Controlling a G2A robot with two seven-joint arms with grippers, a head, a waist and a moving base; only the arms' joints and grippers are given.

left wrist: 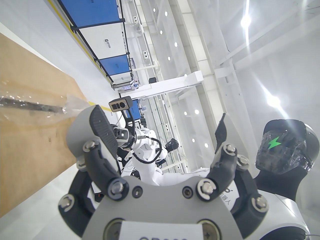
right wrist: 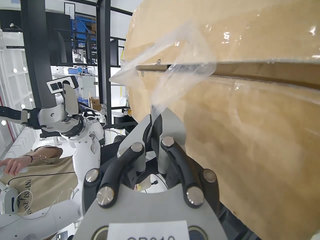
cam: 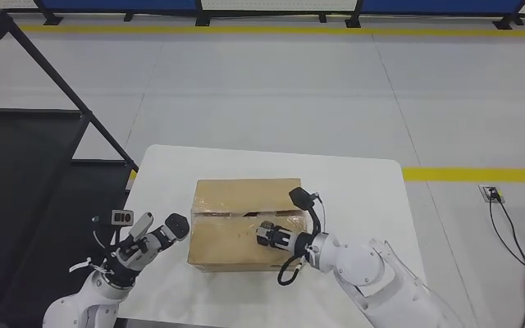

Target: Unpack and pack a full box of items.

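A brown cardboard box [cam: 234, 205] sits in the middle of the white table [cam: 361, 189], its top flaps closed along a central seam. Clear tape [right wrist: 180, 76] lies partly peeled off that seam. My right gripper [right wrist: 154, 123] rests over the box top near the seam, shut on a strip of that tape; in the top view the right gripper [cam: 264, 236] sits near the middle of the box top. My left gripper [left wrist: 160, 126] hangs open and empty just off the box's left side, and from above the left gripper [cam: 174, 227] stands beside the box [left wrist: 27, 126].
A black metal frame [cam: 57, 82] with a dark panel stands left of the table. Bare table surface lies right of and behind the box. The table's front edge is close to both arms.
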